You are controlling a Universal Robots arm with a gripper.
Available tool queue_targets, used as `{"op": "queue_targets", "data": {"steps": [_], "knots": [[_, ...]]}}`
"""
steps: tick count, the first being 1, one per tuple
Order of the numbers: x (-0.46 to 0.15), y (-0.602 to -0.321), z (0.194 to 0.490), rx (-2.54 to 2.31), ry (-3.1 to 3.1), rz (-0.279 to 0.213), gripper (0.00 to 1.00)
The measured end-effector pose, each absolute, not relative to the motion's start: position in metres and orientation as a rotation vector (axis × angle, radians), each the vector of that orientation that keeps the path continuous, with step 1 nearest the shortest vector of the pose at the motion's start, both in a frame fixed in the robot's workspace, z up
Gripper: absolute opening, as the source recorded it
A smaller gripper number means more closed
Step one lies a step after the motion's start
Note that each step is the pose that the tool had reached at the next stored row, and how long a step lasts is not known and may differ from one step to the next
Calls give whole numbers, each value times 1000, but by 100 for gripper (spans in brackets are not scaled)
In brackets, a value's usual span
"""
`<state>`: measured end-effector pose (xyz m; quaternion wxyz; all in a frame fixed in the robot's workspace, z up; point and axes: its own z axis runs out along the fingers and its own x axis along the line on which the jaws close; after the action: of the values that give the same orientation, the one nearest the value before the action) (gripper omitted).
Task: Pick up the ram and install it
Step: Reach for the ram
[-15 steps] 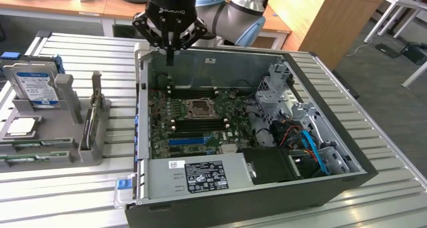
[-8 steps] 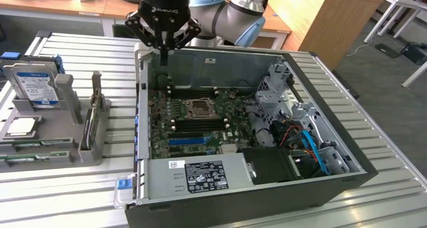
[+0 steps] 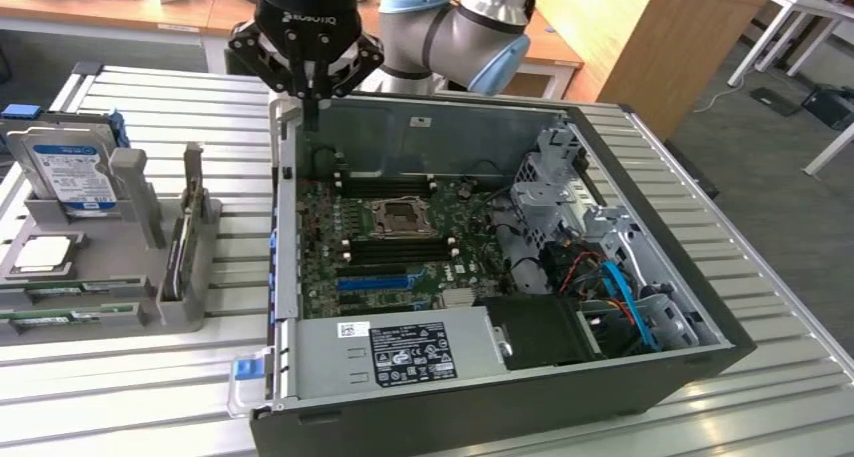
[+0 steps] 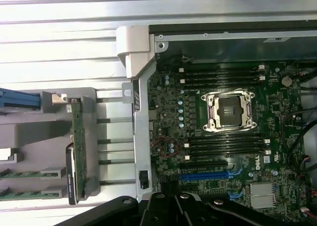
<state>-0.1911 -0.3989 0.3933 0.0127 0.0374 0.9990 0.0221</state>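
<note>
Exterior view: gripper is hanging over the back corner of the open computer case, on the exterior view's left. Its fingers are clenched together and gripping nothing. The tips are sitting just above the case rim, not touching the motherboard. An expansion card is standing on edge in a slot of the grey fixture on the slatted table, beside the case on the exterior view's left and well apart from the gripper. Two flat green ram sticks are lying at the fixture's near end. The hard drive is standing in the same fixture, and the processor chip is lying in it too.

Wrist view: camera is looking down on the case wall, with the ram sitting in the fixture just outside it. Inside the case, the CPU socket is sitting between two banks of black memory slots. Dark gripper body is showing at the frame edge.
</note>
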Motion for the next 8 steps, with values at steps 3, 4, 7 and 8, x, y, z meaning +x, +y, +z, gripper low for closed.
{"op": "queue_targets", "data": {"steps": [3, 4, 7, 8], "knots": [[-198, -399, 393, 117, 3113, 69, 11], [-201, -399, 393, 117, 3113, 69, 11], [-207, -399, 393, 116, 3113, 69, 11], [-209, -399, 393, 116, 3113, 69, 11]]}}
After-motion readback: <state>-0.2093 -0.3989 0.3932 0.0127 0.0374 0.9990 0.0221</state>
